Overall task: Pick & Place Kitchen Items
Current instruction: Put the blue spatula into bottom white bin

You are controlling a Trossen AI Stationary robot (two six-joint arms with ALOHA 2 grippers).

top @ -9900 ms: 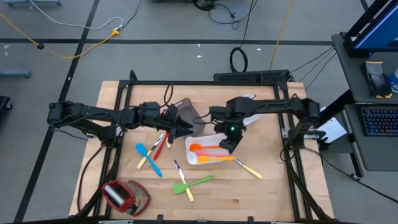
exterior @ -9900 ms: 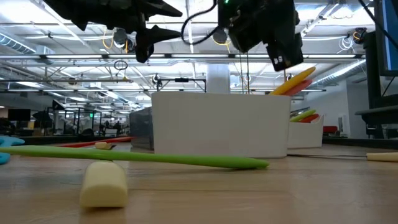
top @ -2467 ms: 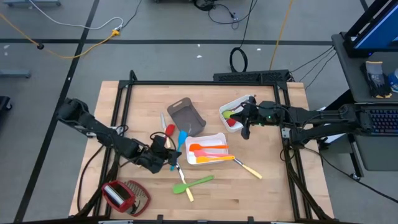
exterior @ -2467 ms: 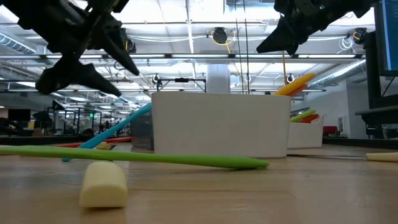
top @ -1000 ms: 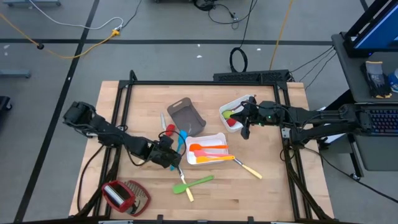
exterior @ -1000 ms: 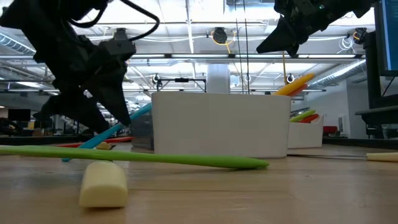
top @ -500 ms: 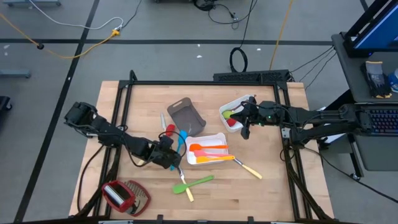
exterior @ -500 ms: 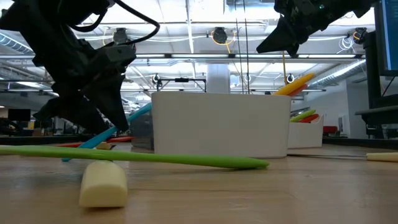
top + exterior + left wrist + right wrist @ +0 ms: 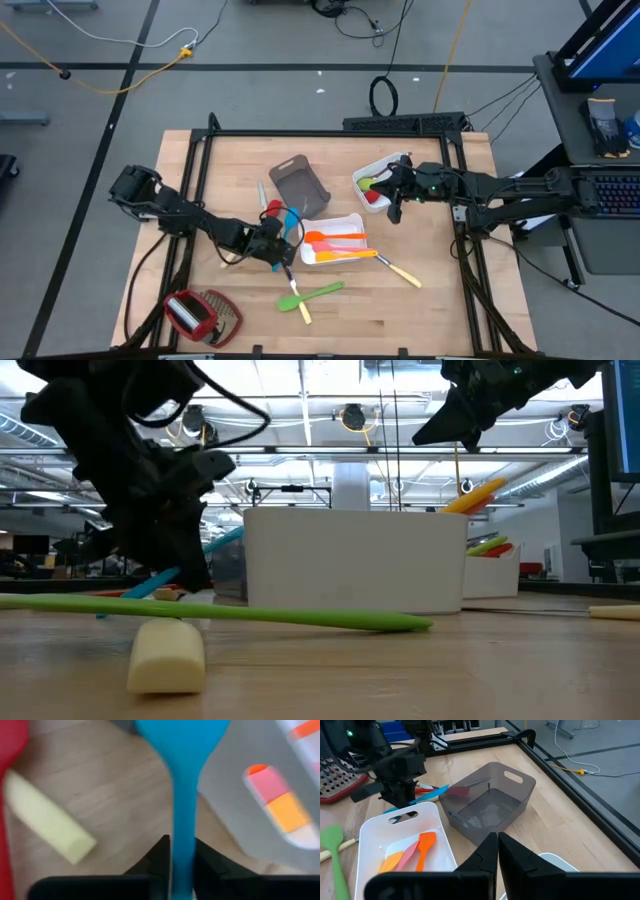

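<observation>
A: Where's the left gripper [image 9: 281, 243]?

B: Low over the wooden table [image 9: 430, 310], just off the near-left corner of the white rectangular tray [image 9: 350, 219]. Its fingers [image 9: 159, 857] sit on both sides of the blue silicone spatula [image 9: 182, 780], clamped narrow on the handle.

A: Spatula position?

B: Blade points toward the grey translucent bin [image 9: 300, 187] near the table's middle, over its edge. A red utensil [image 9: 272, 209] and a pale-handled knife [image 9: 262, 192] lie beside it.

A: Right gripper [image 9: 390, 212]?

B: Fingers pressed together, empty, hanging above the table by the small white tray [image 9: 365, 176] toward the far-right corner.

A: Rest of the items?

B: Orange and pink spatulas [image 9: 335, 240] in the white rectangular tray. Green spatula [image 9: 318, 294] and another pale-handled knife [image 9: 291, 281] toward the near edge.
</observation>
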